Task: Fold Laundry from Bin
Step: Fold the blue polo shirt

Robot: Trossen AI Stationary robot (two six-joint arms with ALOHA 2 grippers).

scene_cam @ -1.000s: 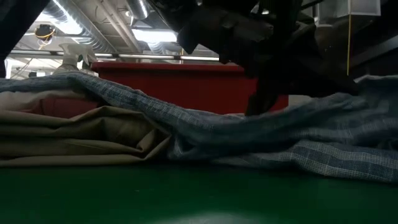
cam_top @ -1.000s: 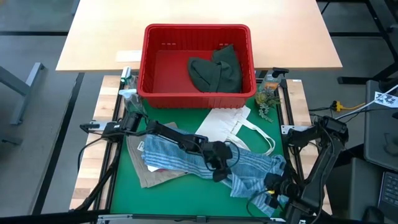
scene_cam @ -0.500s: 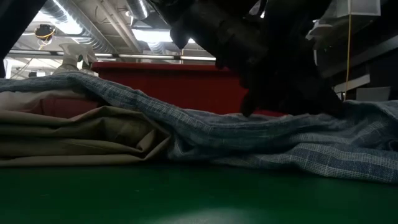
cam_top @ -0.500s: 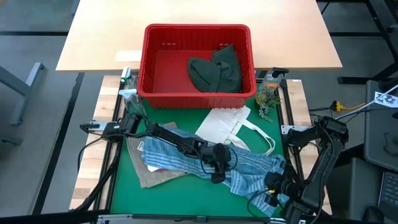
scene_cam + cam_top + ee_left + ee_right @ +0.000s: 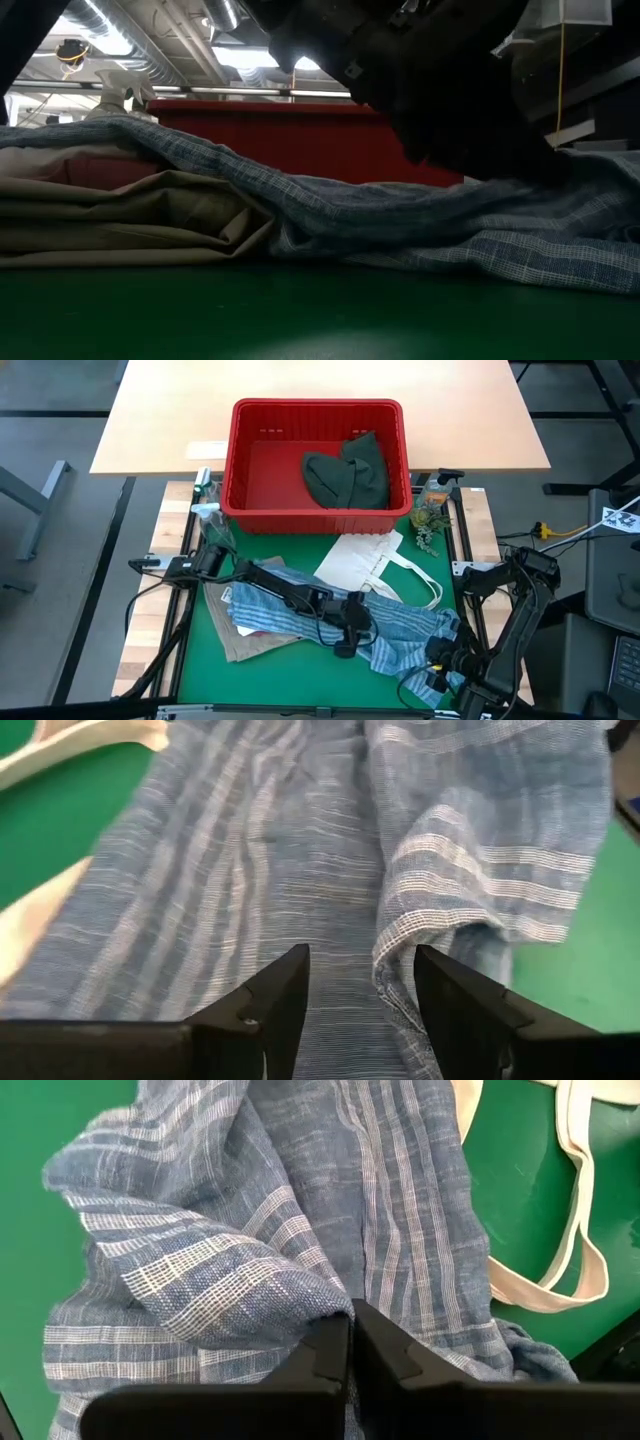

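High view: dark green garment [image 5: 347, 472] in bin [image 5: 232, 460]

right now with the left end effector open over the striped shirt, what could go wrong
The striped shirt lies bunched, partly over the tan garment; a low grasp by the open left end effector might catch both layers. The right end effector, shut at the shirt's edge, could stretch or twist the cloth if the arms pull apart. The tote bag handles lie close and may snag.

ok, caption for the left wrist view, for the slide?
Left pincer open over the striped shirt on the green mat.
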